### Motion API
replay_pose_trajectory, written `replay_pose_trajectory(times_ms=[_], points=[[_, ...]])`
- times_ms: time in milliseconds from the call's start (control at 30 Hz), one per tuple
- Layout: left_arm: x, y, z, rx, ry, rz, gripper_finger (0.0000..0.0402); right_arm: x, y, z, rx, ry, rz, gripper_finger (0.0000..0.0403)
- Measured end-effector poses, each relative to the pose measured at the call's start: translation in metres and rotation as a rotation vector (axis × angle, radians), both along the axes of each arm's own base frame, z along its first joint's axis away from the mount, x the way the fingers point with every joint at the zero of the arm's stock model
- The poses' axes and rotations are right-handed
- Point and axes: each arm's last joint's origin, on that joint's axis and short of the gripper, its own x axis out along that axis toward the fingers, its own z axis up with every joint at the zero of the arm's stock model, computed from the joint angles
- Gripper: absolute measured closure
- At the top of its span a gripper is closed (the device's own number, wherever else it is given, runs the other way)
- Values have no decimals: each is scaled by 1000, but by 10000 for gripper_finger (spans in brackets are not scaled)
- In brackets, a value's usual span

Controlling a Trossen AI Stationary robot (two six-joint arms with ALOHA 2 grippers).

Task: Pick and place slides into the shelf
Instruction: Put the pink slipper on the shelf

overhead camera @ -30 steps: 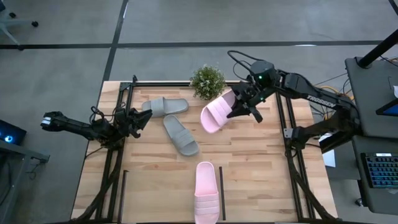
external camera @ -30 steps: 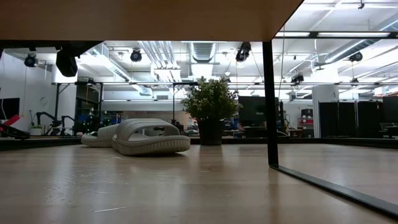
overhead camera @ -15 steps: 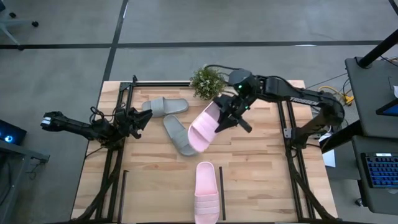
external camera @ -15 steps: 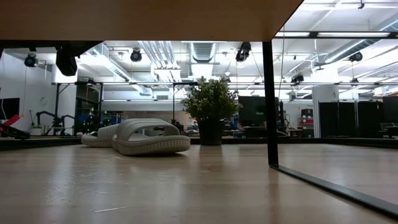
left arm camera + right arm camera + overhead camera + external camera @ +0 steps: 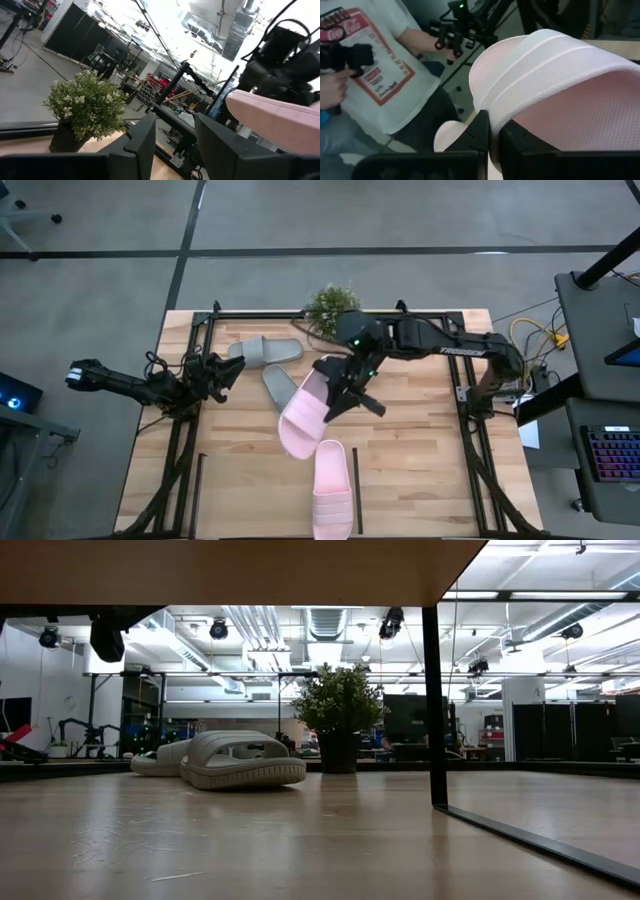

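The right gripper (image 5: 338,387) hangs above the middle of the tabletop (image 5: 420,450), its fingers (image 5: 481,131) clamped tight on the edge of a pale pink slide (image 5: 303,409). That slide is lifted clear of the wood and tilted, its free end pointing toward the near left, just above the far end of the second pink slide (image 5: 331,488), which lies flat on top of the shelf at the near edge, between its two thin black side bars. In the right wrist view the held slide's ribbed strap (image 5: 555,65) fills most of the picture, with a person in a printed white shirt (image 5: 375,65) beyond it.

Two grey-green slides rest on the far left part of the tabletop: one (image 5: 265,351) lying crosswise near the far edge, the other (image 5: 290,398) angled beside it, its near end partly under the raised pink slide. A small potted plant (image 5: 331,308) stands at the far edge.

The left gripper (image 5: 222,370) waits raised at the left side, close to the grey-green pair, its fingers (image 5: 145,142) partly apart with nothing between them.
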Motion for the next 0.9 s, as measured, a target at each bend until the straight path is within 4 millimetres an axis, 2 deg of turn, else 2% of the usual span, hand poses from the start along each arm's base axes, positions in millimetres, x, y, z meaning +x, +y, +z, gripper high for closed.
replay_pose_trajectory(times_ms=[233, 467, 733, 900], points=[[0, -1, 0, 8, -2, -27, 278, 20, 19, -5, -16, 39, 58, 390], [0, -1, 0, 9, -3, -27, 278, 37, 35, -20, -7, 94, 86, 390], [0, -1, 0, 10, -2, -29, 278, 50, 61, -32, -8, 112, 143, 390], [0, -1, 0, 9, -4, -29, 278, 57, 77, -33, -7, 67, 178, 390]])
